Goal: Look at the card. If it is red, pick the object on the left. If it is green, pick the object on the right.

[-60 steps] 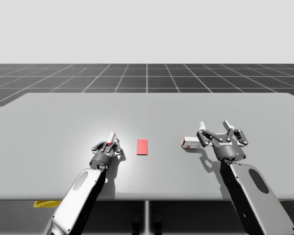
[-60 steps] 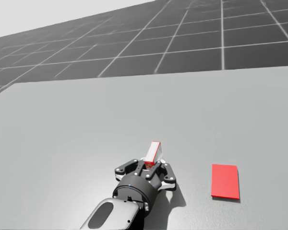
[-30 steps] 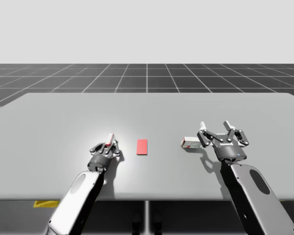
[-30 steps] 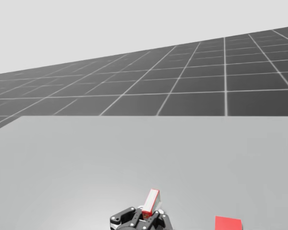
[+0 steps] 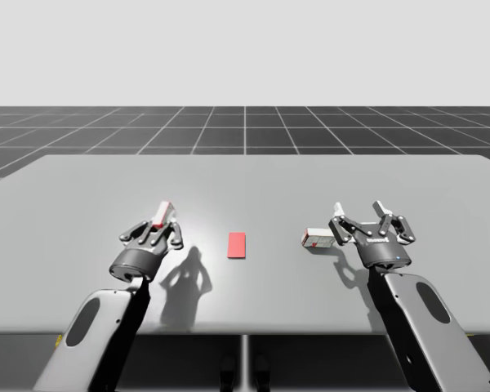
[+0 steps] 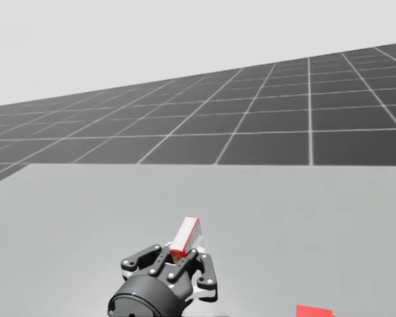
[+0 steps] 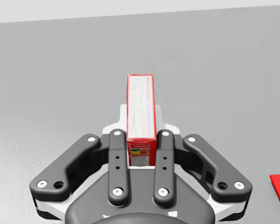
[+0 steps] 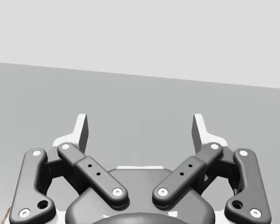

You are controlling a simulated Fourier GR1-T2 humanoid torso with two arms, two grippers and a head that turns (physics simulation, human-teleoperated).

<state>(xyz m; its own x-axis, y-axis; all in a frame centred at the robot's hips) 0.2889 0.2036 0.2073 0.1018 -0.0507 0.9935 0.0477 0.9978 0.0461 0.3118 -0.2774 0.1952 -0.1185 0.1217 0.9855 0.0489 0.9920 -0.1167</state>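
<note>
Surface: grey and flat (image 5: pixel 253 175), its far edge set against a dark grid floor (image 5: pixel 245 131) and a pale blank backdrop.
Card: the red card (image 5: pixel 237 244) lies flat near the middle of the surface, between my two arms, with nothing touching it.
Left pincer: the left pincer (image 7: pixel 140 128) is clamped on the slim red box (image 7: pixel 140 98), with one pad pressed on each long side at the box's near end.
Slim red box: it juts out ahead of the fingers along the pincer's line, and its upper face is white and printed inside a red border. In the high view it tilts up and away from me, left of the card and well apart from it.
Height: in the high view the left pincer and its box hang clear of the surface. Their shadow (image 5: pixel 184 273) falls on the grey between the arm and the card.
Head view: the clamped box rises from the pincer low in the middle, and a corner of the red card shows at lower right.
Right pincer: the right pincer (image 8: pixel 140 126) has its fingers spread wide apart, with nothing between them and bare surface ahead.
White and red box: it (image 5: pixel 316 238) lies on its side on the surface to the right of the card, just beside the right pincer's inner finger. Whether they touch cannot be told.
</note>
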